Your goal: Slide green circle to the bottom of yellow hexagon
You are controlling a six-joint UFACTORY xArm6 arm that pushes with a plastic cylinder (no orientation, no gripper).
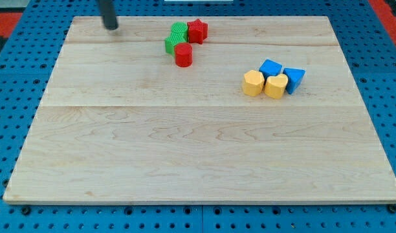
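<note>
My tip [111, 27] is at the view's top left, well left of the blocks and touching none. Two green blocks sit near the top centre: one [179, 30] is higher, the other [171, 44] is lower left. The higher of them is the circle. A red star [197, 30] touches the upper green block on its right. A red cylinder [184, 55] sits against the lower green one. Two yellow blocks lie side by side at the right: the left one [253, 83] looks hexagonal, and the right one [275, 85] touches it.
A blue block [270, 67] sits just above the yellow pair and a blue block [294, 78] sits to their right. The wooden board [198, 155] lies on a blue pegboard; its edges border the view on all sides.
</note>
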